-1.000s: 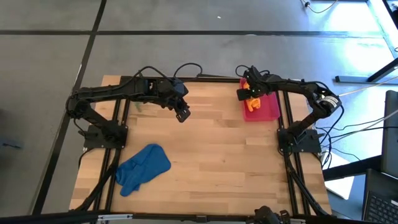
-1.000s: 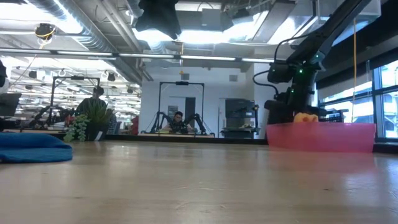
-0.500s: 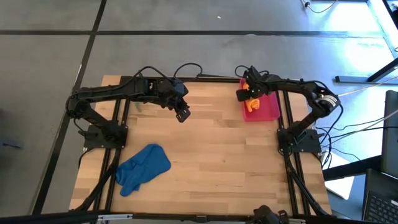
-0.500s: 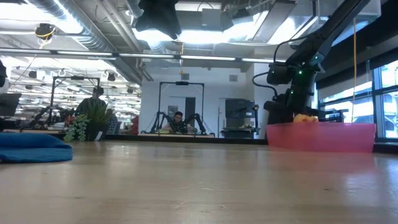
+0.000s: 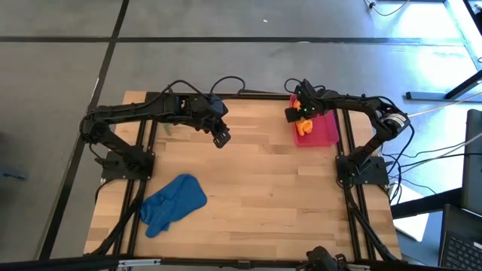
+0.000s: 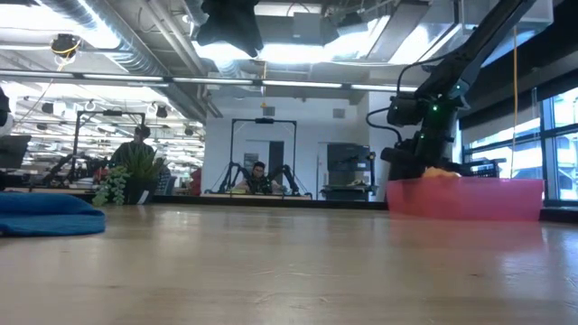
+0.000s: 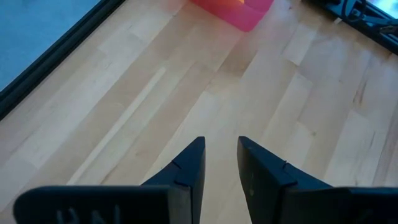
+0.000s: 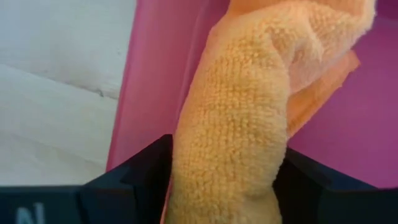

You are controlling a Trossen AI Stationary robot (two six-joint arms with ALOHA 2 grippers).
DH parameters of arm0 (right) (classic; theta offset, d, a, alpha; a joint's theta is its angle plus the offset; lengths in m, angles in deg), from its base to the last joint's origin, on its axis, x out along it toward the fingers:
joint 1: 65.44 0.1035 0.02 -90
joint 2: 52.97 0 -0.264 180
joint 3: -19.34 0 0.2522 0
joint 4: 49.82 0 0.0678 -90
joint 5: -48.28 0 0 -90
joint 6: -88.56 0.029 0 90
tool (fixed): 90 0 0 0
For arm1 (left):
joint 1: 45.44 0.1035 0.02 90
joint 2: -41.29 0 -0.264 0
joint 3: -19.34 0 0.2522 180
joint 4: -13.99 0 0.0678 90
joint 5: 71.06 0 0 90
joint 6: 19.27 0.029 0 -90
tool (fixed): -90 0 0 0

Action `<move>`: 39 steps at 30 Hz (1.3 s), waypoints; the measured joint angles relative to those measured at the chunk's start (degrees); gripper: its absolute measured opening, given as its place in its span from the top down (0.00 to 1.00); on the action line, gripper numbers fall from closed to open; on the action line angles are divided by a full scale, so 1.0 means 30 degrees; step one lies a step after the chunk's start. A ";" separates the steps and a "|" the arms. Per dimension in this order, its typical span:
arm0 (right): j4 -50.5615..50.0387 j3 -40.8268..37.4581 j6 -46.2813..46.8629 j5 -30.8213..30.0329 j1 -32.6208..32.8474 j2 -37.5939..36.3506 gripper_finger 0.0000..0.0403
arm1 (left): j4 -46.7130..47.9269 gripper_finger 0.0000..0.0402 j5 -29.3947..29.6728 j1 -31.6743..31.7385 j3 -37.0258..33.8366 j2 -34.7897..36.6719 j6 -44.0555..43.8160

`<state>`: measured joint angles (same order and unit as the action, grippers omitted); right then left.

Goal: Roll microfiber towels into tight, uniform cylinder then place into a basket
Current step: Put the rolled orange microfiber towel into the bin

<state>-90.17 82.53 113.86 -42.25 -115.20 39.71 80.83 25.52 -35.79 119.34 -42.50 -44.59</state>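
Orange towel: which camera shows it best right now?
The right wrist view: the orange towel fills the frame between the right hand's fingers, over the pink basket. The high view shows a small orange patch; the low view only its top; the left wrist view a blurred sliver.

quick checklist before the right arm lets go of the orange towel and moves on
1. Orange towel over the basket, inside its walls: ok.
2. Right gripper off the towel: not ok, its fingers flank the roll on both sides; whether they press it, cannot tell.
3. Towel in a tight, even roll: cannot tell, a loose fold shows beside the rolled part.
4. Left gripper out of the way: ok, it hangs empty over bare table, jaws slightly apart.
5. Blue towel ready for rolling: not ok, it lies crumpled near the table's front left.
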 joint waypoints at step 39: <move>-0.1021 0.0000 -0.0508 0.0326 0.0000 -0.0548 0.29 | 0.0000 0.79 -0.0004 0.0004 0.0000 0.0000 0.0131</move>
<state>-93.23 82.53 112.34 -41.27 -115.20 38.07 80.83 25.51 -35.78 119.34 -42.50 -44.20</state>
